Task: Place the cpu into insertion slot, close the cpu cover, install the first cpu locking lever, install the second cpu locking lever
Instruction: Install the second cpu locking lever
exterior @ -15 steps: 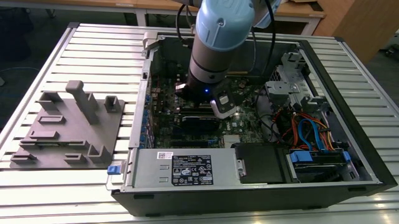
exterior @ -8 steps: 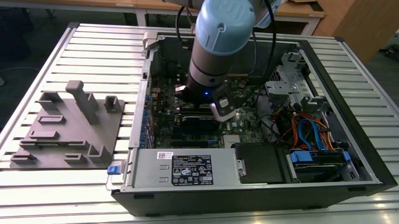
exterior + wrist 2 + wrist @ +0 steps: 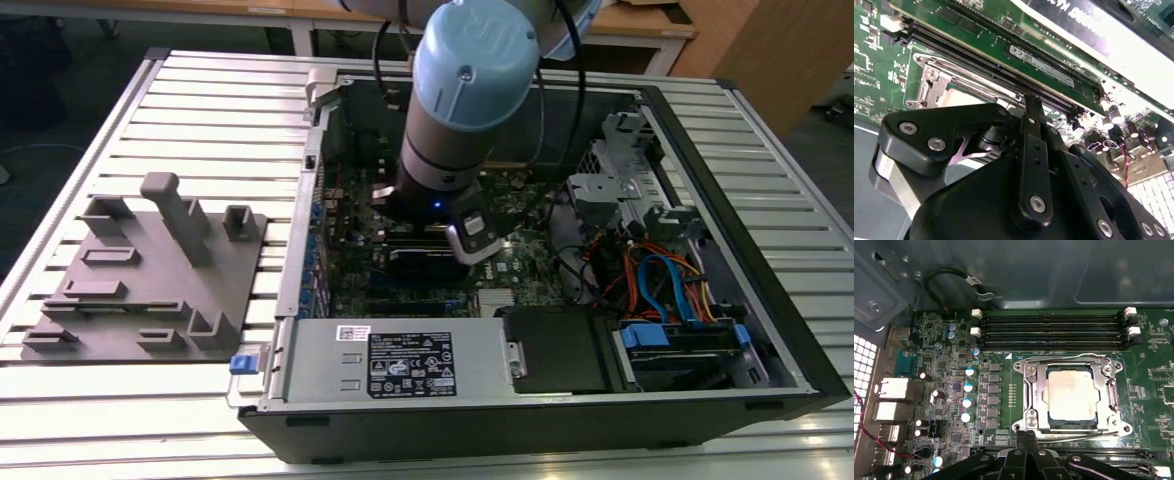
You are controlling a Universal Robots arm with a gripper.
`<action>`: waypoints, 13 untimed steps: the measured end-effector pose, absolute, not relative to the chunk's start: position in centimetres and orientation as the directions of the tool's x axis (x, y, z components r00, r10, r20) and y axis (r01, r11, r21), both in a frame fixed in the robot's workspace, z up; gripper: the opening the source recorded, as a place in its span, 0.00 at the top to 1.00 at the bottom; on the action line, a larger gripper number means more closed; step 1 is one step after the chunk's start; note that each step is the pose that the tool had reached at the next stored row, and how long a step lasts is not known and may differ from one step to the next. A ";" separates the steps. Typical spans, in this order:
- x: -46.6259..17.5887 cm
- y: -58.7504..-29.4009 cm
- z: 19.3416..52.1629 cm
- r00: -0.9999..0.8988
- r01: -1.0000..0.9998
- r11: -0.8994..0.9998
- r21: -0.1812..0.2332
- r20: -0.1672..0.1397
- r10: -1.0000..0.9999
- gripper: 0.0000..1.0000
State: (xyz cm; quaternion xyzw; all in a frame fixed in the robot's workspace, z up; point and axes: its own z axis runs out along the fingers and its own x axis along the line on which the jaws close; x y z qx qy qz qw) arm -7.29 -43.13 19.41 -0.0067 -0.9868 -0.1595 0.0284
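cpu (image 3: 1071,396) seated in insertion slot (image 3: 1030,395) | cpu cover (image 3: 1106,371) down, framing chip | gripper (image 3: 1026,439) at socket's lever edge, jaws closed, holding nothing

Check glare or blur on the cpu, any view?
First wrist view: cpu evenly lit, mild sheen, edges crisp under the cpu cover. Second wrist view: the hand blocks most of it; pale strip at top blown out. Exterior view: arm hides the socket.
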 end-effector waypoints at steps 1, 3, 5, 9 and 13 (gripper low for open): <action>-7.3 -43.1 19.3 -0.998 0.026 0.948 0.316 0.058 0.008 0.90; -7.4 -43.1 19.2 -0.998 0.036 0.947 0.318 0.058 0.018 0.90; -7.5 -43.1 19.2 -0.998 0.043 0.945 0.324 0.058 0.025 0.90; -7.6 -43.0 19.1 -0.998 0.052 0.943 0.329 0.059 0.035 0.90; -7.7 -42.6 19.1 -0.998 0.056 0.943 0.329 0.059 0.038 0.90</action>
